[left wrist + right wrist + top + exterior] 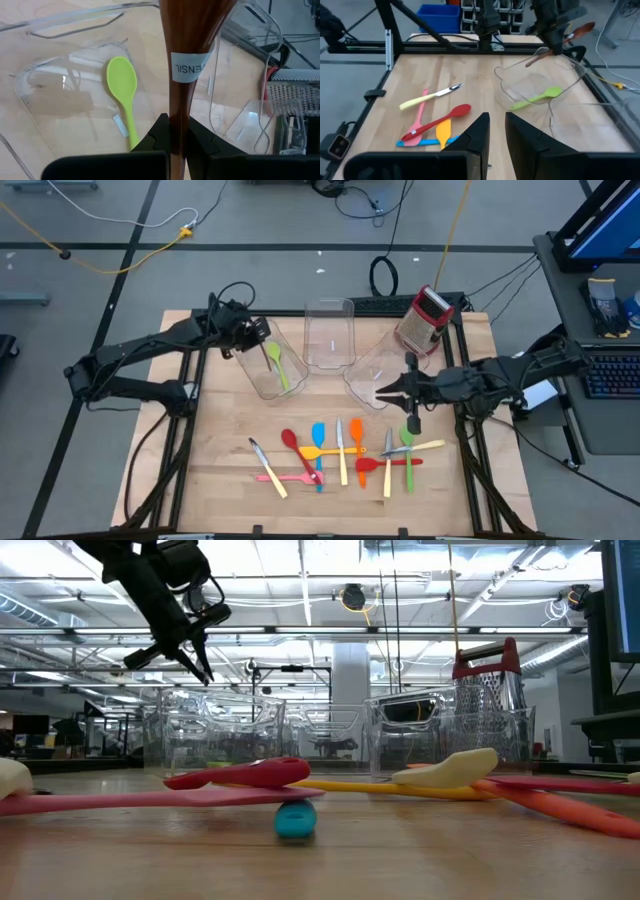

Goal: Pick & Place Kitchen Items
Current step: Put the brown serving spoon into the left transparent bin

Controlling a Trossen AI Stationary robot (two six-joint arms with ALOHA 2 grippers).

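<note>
My left gripper hangs over the left clear bin, shut on a brown spoon that bears a white label. In that bin a green spoon lies flat on the bottom. My right gripper is above the right clear bin, pointing toward the table's left. Its fingers stand slightly apart with nothing between them. Several coloured spoons, spatulas and cutlery pieces lie on the table's near half. My left gripper pinches the brown spoon's handle between its two fingers. The fingers slant down from the table's left and lie across the handle. The spoon is lifted clear and tilted above the left bin.
A third clear bin stands between the two others at the back. Behind the right bin stands a red-and-silver grater. Bare wood shows to the left of the utensil pile.
</note>
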